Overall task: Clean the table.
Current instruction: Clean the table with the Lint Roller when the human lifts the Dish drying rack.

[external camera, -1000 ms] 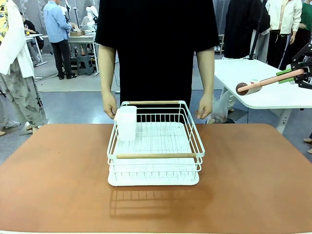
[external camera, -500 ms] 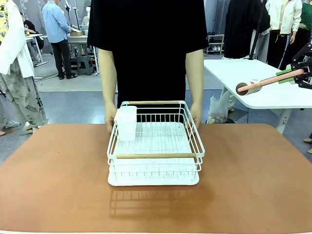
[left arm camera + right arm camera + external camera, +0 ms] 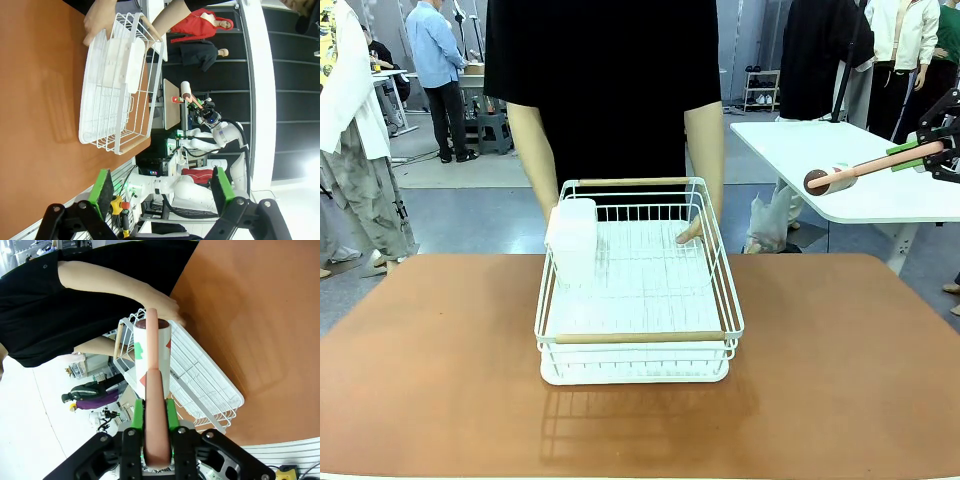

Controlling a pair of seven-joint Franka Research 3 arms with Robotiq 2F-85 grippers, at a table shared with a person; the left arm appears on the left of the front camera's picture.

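The table (image 3: 440,380) — terracotta top, runs the full width of the front view. Its middle is taken up by the white wire rack (image 3: 638,300).

Step in hand, as I judge it: the rack has to go before any wiping starts. The person's hands (image 3: 692,232) grip its far end. Whether its base is off the top I can't make out from this angle.

To do it well: keep the right arm parked high until the rack and both hands are away. Then bring the lint roller (image 3: 860,170) down with its drum flat on the surface and work in overlapping strokes from one edge across.

Count, big to small:
- table: one
- rack: one, with two wooden handles
- white container (image 3: 572,240): one, standing in the rack's left corner
- lint roller: one
- person's hands: two

Right gripper (image 3: 917,155) — clamped on the roller's pink handle, held over the white side table, well apart from the rack. Left gripper (image 3: 162,190) has its fingers spread wide, nothing between them, hovering off the table's near edge.
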